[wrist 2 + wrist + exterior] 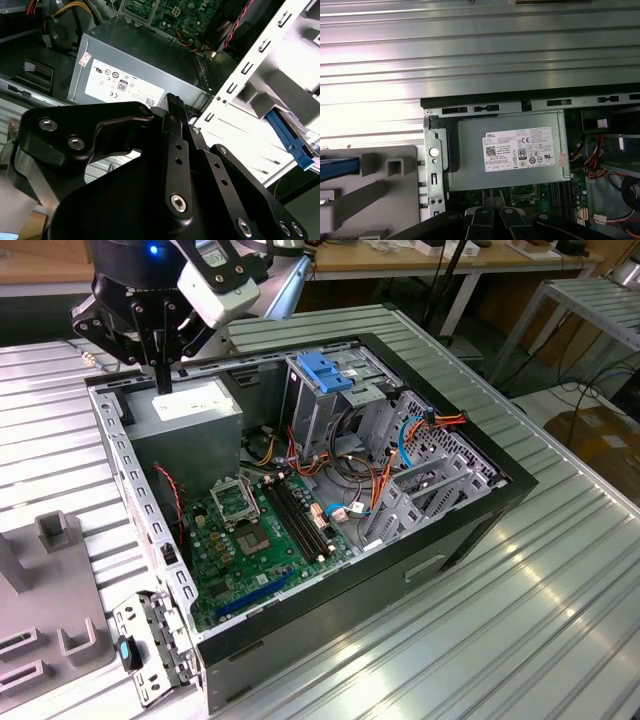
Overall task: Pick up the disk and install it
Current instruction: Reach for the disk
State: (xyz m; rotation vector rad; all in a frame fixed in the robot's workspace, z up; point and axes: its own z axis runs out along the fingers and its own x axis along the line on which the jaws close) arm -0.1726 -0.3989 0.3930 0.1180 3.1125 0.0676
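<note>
Disk (339, 167) lies on grey fixture (405, 220) beside the case (455, 540), not yet picked. Gripper (162, 380) hovers over power supply (190, 425), jaws closed and empty, well apart from disk. Cage (320, 405) looks unfilled, so pick and install both remain.

Green motherboard (250, 550), grey box (185, 445) with white label (195, 400), blue latch (325, 370), black pincer (163, 380).

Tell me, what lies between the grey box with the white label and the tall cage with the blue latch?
Wires, yellow among them, run through that gap in the exterior view.
</note>
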